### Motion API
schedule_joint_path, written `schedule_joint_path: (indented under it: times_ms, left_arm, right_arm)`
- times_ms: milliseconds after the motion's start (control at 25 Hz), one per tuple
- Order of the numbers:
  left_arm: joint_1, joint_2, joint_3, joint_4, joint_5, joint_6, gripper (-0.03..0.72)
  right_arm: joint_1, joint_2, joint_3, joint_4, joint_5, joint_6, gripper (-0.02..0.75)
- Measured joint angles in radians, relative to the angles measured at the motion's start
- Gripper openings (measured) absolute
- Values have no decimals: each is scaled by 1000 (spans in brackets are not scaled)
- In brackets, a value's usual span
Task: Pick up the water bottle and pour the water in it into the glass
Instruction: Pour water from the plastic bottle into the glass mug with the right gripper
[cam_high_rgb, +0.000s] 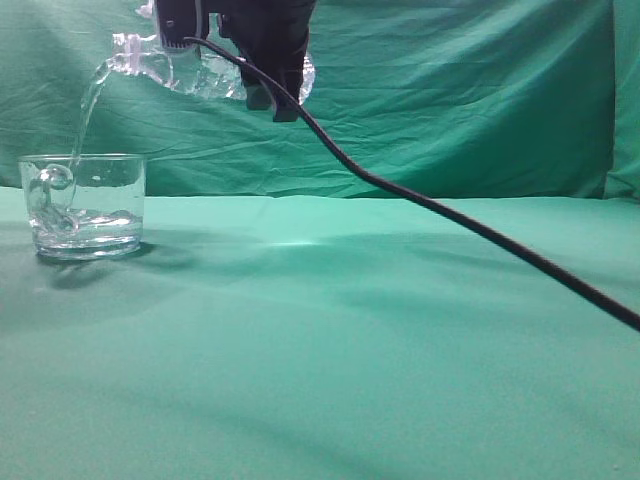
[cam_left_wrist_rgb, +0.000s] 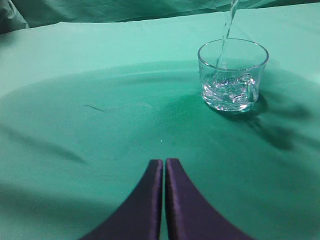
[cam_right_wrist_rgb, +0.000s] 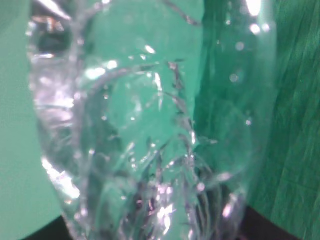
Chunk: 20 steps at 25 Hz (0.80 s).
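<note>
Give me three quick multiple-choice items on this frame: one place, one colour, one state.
1. Where does the glass stand in the exterior view?
A. far left
B. centre
C. far right

2. What colour is the cloth on the table?
A. white
B. green
C. red

3. How is the left gripper?
A. shut, holding nothing
B. wide open
C. clamped on the glass

Answers:
1 A, it sits by the left edge.
2 B, green all over.
3 A, its fingers meet with nothing between, while the right gripper holds the tilted water bottle and the water streams into the glass.
</note>
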Motion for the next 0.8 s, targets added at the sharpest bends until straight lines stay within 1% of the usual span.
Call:
schedule_joint_path:
  times_ms: [160, 240, 320, 440, 520, 640, 800]
  left_arm:
    - [0, 0, 0, 0, 0, 0, 0]
    - [0, 0, 0, 0, 0, 0, 0]
    - [0, 0, 0, 0, 0, 0, 0]
    - [0, 0, 0, 0, 0, 0, 0]
    - [0, 0, 0, 0, 0, 0, 0]
    - [0, 0, 0, 0, 0, 0, 0]
    - [0, 0, 0, 0, 0, 0, 0]
  right_arm:
    - [0, 0, 0, 0, 0, 2, 316]
    - [0, 0, 0, 0, 0, 37, 316]
    - [0, 0, 0, 4, 0, 133, 316]
    - [0, 0, 4, 11, 0, 348, 316]
    - [0, 0, 14, 50, 0, 441, 316]
    - [0, 0, 18, 194, 27, 491, 316]
    - [0, -21, 20, 478, 107, 501, 316]
